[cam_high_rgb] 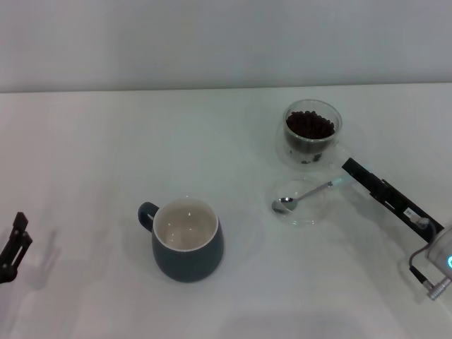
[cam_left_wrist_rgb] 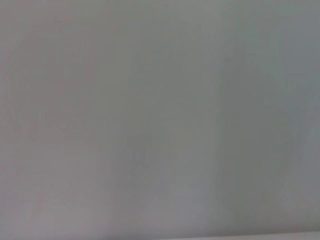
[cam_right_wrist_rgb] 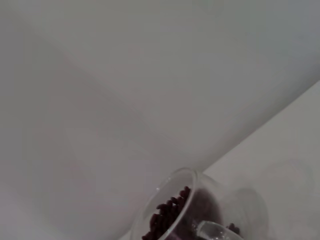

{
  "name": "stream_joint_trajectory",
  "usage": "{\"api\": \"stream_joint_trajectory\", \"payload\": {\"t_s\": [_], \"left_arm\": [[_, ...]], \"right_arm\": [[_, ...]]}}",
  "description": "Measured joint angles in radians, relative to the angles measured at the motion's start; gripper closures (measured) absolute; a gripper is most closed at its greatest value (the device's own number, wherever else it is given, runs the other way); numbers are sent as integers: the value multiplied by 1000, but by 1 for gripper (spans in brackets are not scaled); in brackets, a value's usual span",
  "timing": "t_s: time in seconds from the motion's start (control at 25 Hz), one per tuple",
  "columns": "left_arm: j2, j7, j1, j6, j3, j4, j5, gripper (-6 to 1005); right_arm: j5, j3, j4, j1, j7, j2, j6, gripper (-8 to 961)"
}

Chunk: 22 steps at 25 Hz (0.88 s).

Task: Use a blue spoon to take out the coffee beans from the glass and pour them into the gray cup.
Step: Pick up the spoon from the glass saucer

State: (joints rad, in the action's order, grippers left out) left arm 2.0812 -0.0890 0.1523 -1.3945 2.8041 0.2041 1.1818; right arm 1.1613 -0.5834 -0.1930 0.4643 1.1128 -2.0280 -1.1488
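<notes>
The blue spoon (cam_high_rgb: 305, 196) lies across a flat clear glass dish (cam_high_rgb: 311, 217), with its metal bowl toward the gray cup and its pale blue end toward my right gripper (cam_high_rgb: 349, 169). The gripper's tip is right at that handle end, open and not holding the spoon. The glass (cam_high_rgb: 312, 131), holding a heap of coffee beans (cam_high_rgb: 309, 125), stands just behind the dish. It also shows in the right wrist view (cam_right_wrist_rgb: 175, 215). The gray cup (cam_high_rgb: 187, 240) stands in the middle, white inside and empty. My left gripper (cam_high_rgb: 14, 247) is parked at the far left edge.
The white table (cam_high_rgb: 106, 155) meets a pale wall at the back. The right arm's wrist and cables (cam_high_rgb: 434, 265) are at the lower right. The left wrist view shows only a blank pale surface.
</notes>
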Motion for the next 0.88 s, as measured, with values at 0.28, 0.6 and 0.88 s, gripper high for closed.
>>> {"api": "stream_joint_trajectory", "payload": {"t_s": [0.28, 0.6, 0.88], "left_arm": [[0, 0, 5, 0, -1, -12, 4, 179], [-1, 0, 13, 0, -13, -19, 5, 180], [-1, 0, 22, 0, -13, -28, 6, 181]], "right_arm": [[0, 9, -8, 36, 0, 0, 47, 85], [0, 21, -14, 58, -4, 0, 64, 84], [0, 27, -17, 66, -2, 0, 81, 96]]}}
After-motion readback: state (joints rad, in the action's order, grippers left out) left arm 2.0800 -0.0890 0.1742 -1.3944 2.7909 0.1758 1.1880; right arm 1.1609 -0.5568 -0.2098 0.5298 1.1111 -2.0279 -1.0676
